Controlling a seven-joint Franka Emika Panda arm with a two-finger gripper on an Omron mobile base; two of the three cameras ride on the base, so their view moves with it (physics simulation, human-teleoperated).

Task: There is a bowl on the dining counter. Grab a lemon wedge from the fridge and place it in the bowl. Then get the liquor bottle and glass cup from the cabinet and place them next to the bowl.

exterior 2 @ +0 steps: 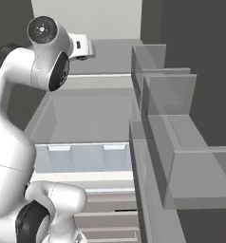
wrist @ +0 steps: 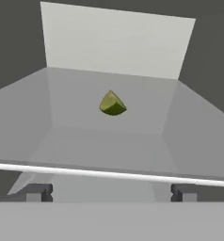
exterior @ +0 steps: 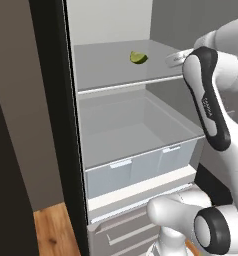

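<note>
The fridge (exterior: pixel 73 125) stands open in front of me. A small yellow-green lemon wedge (exterior: pixel 138 57) lies alone on its upper grey shelf (exterior: pixel 103 67). In the hand view the lemon wedge (wrist: pixel 112 103) sits mid-shelf, straight ahead and well beyond my gripper (wrist: pixel 111 193). The gripper is open and holds nothing, its two dark fingertips (wrist: pixel 37 192) level with the shelf's white front rail (wrist: pixel 109 173). My white hand (exterior 2: pixel 81 47) hovers in front of the shelf's middle. The bowl, dining counter, liquor bottle, glass cup and cabinet are out of view.
Below the shelf sits a large translucent crisper drawer (exterior: pixel 141 165), with the fridge's lower drawers (exterior: pixel 126 232) under it. The open fridge door's clear bins (exterior 2: pixel 169 104) stand to the right. A dark wall panel (exterior: pixel 16 125) and wooden floor (exterior: pixel 53 232) lie left.
</note>
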